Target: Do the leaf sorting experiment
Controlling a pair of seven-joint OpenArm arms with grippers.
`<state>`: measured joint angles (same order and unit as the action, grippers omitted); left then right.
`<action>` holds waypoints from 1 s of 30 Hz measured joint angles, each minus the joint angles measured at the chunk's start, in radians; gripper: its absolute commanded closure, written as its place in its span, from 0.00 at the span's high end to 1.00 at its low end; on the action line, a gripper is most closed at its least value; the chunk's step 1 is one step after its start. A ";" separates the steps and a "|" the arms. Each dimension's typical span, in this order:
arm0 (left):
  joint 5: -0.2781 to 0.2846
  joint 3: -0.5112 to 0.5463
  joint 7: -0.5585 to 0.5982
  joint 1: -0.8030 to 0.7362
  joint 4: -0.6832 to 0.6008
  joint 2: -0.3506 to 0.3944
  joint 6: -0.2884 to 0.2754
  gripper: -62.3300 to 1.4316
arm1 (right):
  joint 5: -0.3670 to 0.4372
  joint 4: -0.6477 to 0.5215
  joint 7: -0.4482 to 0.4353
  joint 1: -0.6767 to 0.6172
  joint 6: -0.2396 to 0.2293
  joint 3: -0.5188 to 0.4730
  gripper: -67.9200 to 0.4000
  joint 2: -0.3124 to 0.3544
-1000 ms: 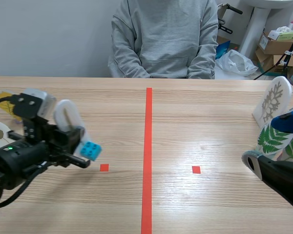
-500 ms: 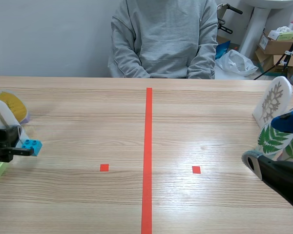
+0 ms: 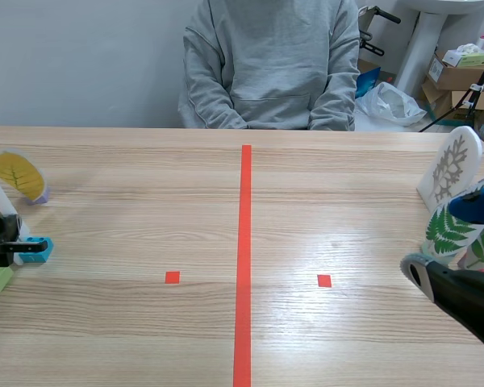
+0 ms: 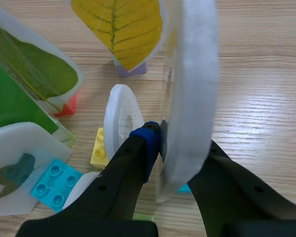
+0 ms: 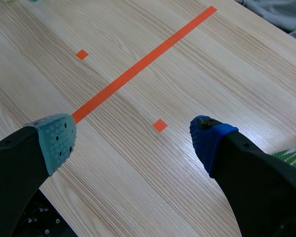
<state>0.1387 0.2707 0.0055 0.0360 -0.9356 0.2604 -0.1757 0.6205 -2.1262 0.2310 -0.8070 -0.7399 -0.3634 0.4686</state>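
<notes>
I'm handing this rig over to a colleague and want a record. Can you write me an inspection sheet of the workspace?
Surface: light wooden table, orange-red tape marks.
Job's things: white-rimmed leaf card in the left end effector; yellow leaf card at the left edge; green fern card and white cut-out leaf card at the right.
Clutter: none seen on the table.
End effectors: left shut on its card; right end effector open, empty.
Cables: nothing seen.
Surroundings: person in grey sweatshirt opposite; cardboard boxes behind.
</notes>
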 measured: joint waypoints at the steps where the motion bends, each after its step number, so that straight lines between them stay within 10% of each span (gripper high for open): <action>1: -0.001 0.000 0.000 0.000 0.000 0.000 0.000 0.11 | 0.000 0.000 0.000 0.000 0.000 0.000 0.70 0.000; 10: -0.034 0.000 -0.003 -0.007 0.000 0.000 0.000 0.50 | 0.000 0.000 0.004 0.000 0.000 0.000 0.70 0.000; 30: -0.033 0.127 0.046 -0.475 -0.378 -0.002 -0.001 0.62 | 0.000 0.000 0.006 0.000 0.000 0.000 0.70 0.000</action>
<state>0.1059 0.3973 0.0513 -0.4385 -1.3140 0.2584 -0.1768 0.6209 -2.1262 0.2371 -0.8070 -0.7399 -0.3634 0.4686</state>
